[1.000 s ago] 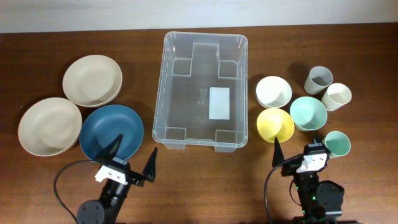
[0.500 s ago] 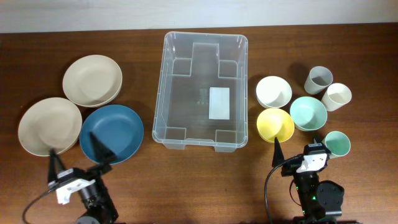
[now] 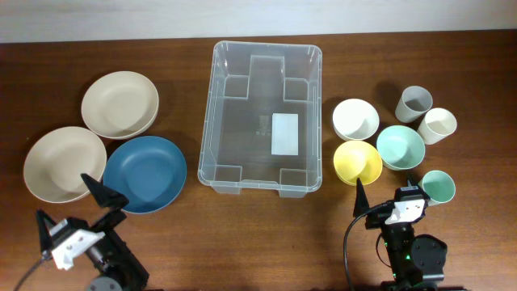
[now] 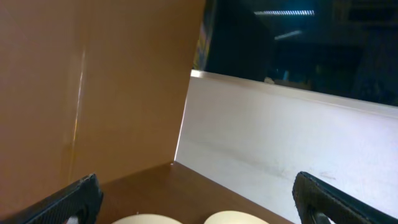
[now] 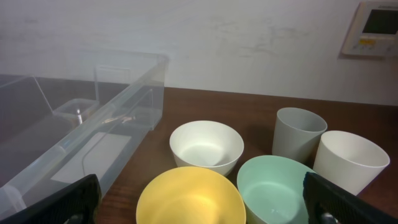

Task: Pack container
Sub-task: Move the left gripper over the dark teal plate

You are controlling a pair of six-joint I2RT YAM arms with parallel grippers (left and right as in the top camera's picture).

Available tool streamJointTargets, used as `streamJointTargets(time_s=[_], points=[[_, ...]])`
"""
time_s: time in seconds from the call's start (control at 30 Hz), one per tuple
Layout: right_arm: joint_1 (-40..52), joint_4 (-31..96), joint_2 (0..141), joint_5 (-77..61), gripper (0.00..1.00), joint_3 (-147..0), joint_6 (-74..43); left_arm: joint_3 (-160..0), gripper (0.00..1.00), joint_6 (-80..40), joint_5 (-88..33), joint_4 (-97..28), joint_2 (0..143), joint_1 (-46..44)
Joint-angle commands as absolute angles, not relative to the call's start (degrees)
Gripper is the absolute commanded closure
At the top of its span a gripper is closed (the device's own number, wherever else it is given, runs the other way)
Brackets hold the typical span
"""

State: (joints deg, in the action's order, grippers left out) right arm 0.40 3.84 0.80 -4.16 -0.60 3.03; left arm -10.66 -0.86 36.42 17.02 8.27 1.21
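The container, a large clear tub with a white label on its base, stands empty at the table's middle; its near wall shows on the left of the right wrist view. My left gripper is open at the front left, its fingertips just in front of a beige plate and beside the blue plate. In its own view the left gripper holds nothing. My right gripper stands open at the front right. Seen from the wrist, the right gripper is just short of the yellow bowl.
A second beige plate lies at the back left. Right of the tub sit a white bowl, a mint bowl, a grey cup, a cream cup and a teal cup. A pale wall backs the table.
My left arm has swung to the left, from in front of the blue plate to in front of the near beige plate. The right arm has not moved.
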Motion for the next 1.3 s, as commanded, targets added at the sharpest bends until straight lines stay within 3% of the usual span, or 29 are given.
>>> streamJointTargets(time_s=[0.0, 0.37, 0.73, 0.93, 1.27], points=[[0.36, 4.12, 0.34, -4.08, 0.01, -0.32, 2.94, -16.53, 0.0, 2.68, 32.51, 16.12, 15.0, 1.56], [0.36, 4.12, 0.36, -4.08, 0.01, -0.32, 2.94, -38.68, 0.0, 2.68, 15.0, -3.99, 46.39, 1.54], [0.36, 4.12, 0.36, -4.08, 0.01, -0.32, 2.94, -39.33, 0.0, 2.17, 10.35, -7.81, 56.14, 1.65], [0.36, 4.12, 0.36, -4.08, 0.01, -0.32, 2.94, -39.33, 0.0, -28.12, 15.59, -19.31, 57.04, 7.73], [0.36, 4.12, 0.36, -4.08, 0.01, -0.32, 2.94, -39.31, 0.0, -28.91, 4.78, -27.22, 63.86, 18.24]])
